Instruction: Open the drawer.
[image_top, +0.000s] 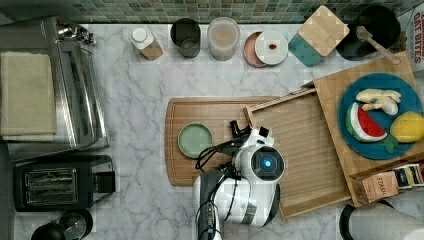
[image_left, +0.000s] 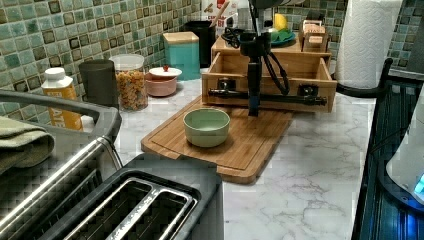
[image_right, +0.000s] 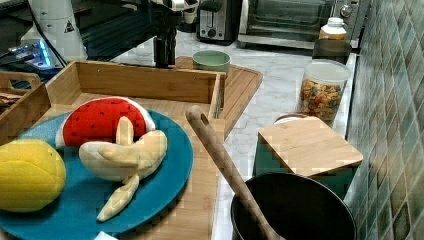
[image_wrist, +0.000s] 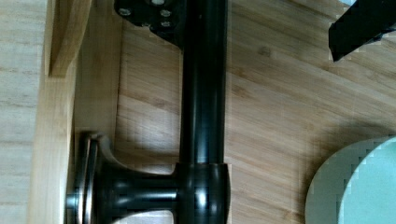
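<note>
In the left view, a green bowl (image_left: 206, 127) sits near the middle of the cutting board (image_left: 250, 150), while the gripper (image_left: 254, 102), open, hangs at the handle (image_left: 295, 99) of the drawer (image_left: 310, 67), which is pulled out over the board's far edge.

In the left view, the bowl (image_left: 206, 127) sits on the cutting board (image_left: 250, 150) before the drawer (image_left: 270, 80).
</note>
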